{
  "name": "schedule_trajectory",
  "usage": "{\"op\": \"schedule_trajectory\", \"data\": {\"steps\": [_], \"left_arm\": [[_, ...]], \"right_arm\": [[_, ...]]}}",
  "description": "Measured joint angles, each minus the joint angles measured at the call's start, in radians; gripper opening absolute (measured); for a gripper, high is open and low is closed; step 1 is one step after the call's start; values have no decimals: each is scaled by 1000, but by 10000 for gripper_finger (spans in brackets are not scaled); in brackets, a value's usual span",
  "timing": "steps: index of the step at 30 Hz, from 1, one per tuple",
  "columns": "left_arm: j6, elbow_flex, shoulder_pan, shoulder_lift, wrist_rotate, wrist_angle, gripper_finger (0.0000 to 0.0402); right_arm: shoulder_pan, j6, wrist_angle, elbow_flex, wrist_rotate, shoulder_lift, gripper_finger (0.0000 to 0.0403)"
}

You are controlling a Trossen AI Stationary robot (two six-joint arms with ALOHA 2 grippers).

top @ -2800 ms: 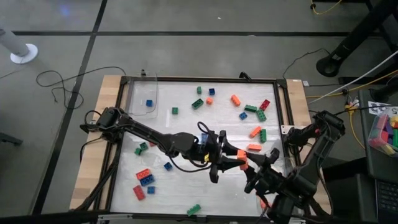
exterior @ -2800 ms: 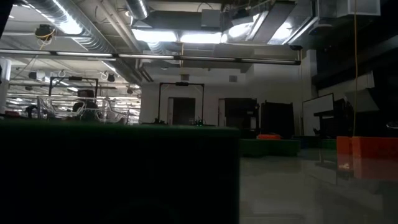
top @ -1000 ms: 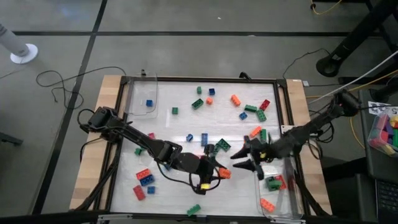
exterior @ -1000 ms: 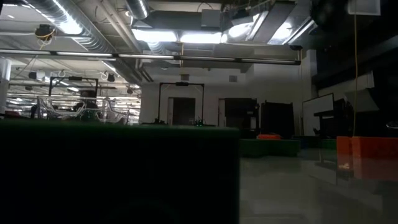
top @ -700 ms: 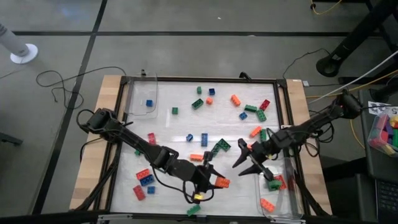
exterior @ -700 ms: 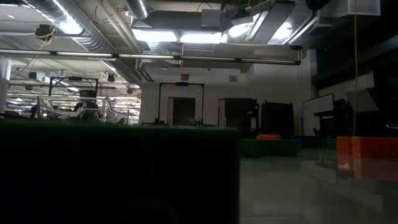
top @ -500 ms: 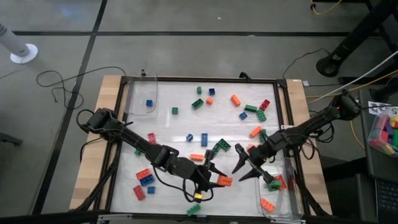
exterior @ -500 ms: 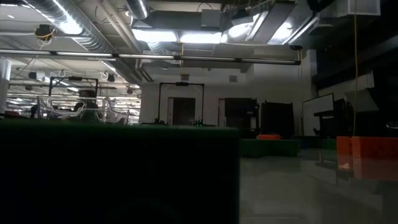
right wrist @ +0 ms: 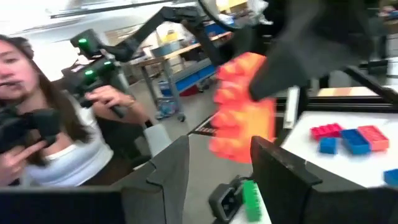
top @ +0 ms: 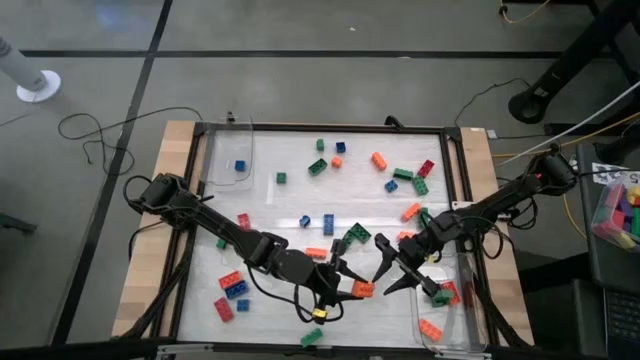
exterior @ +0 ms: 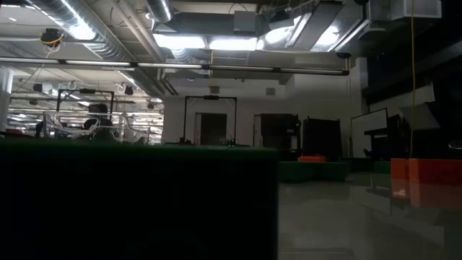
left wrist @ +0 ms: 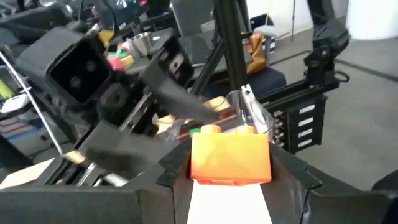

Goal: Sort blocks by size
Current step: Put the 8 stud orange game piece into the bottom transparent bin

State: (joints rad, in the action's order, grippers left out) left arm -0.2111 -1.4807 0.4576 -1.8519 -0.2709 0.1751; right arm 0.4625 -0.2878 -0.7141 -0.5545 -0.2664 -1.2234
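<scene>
The white table [top: 290, 190], dark-framed on a concrete floor, carries scattered blocks [top: 318, 166]. Near its front edge the left gripper [top: 347, 284] holds an orange brick [top: 362, 289] clamped between its fingers. The right gripper [top: 392, 266], fingers spread and empty, faces it. This looks like a handover; next, the right should close on the brick.

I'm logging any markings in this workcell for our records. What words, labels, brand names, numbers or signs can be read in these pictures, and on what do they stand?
None can be read.
Small studded plastic toy bricks: no print shows on any of them.
Orange studded rectangular brick in the left gripper: plain faces, no lettering.
Pale paper slip beside the table's right edge: marks too small to read.
Room behind the table in the low view: no legible sign.
</scene>
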Motion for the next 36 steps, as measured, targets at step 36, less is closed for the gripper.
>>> {"op": "schedule_trajectory", "data": {"steps": [36], "left_arm": [[-37, 0, -7, 0, 67, 22, 143]], "right_arm": [[1, -87, -49, -132, -42, -158, 128]]}}
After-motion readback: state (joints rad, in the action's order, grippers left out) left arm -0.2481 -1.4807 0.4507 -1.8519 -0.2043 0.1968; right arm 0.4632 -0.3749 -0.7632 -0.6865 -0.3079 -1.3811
